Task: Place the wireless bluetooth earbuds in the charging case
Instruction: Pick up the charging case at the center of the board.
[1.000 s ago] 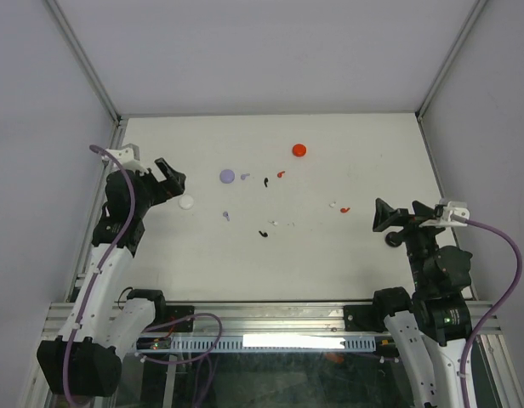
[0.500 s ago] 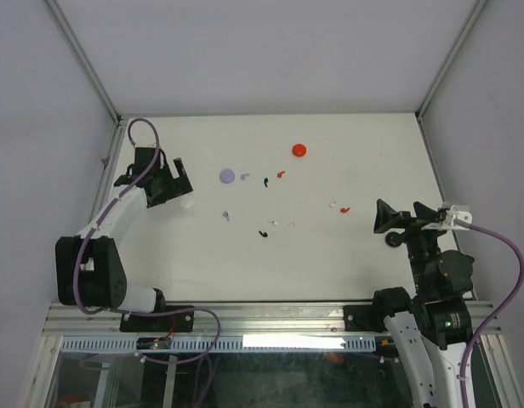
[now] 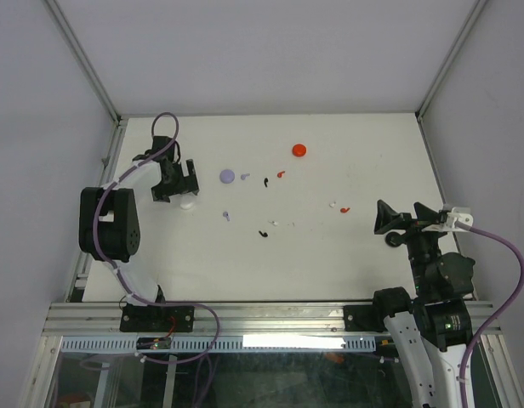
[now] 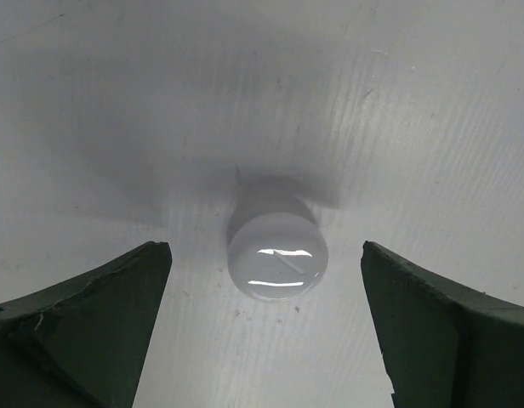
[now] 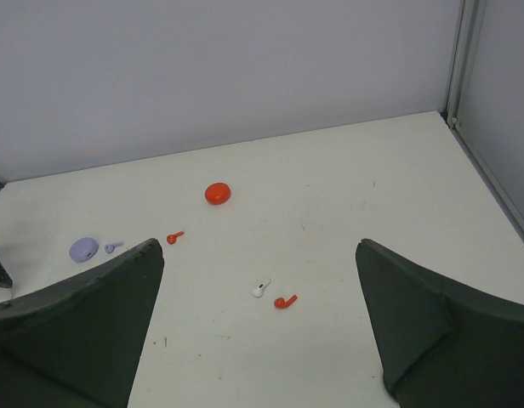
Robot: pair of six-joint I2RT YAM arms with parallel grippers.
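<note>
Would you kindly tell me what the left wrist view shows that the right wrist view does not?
Only the left wrist view shows the white round case, lying on the table inside the open left gripper. Only the right wrist view shows the red case, lilac case, lilac earbud, white earbud, near red earbud and far red earbud, beyond the open right gripper. Both show bare white table.

The left gripper (image 3: pixel 186 192) has its jaws spread wide around the white case (image 4: pixel 277 259), with bare counter (image 4: pixel 398 102) on each side of it. At centre frame in the top view, scattered earbuds (image 3: pixel 263 232), a lilac case (image 3: pixel 227 176) and a red case (image 3: pixel 299 150) lie apart with passable gaps. Walls (image 3: pixel 41 127) bound the left, right and top.
</note>
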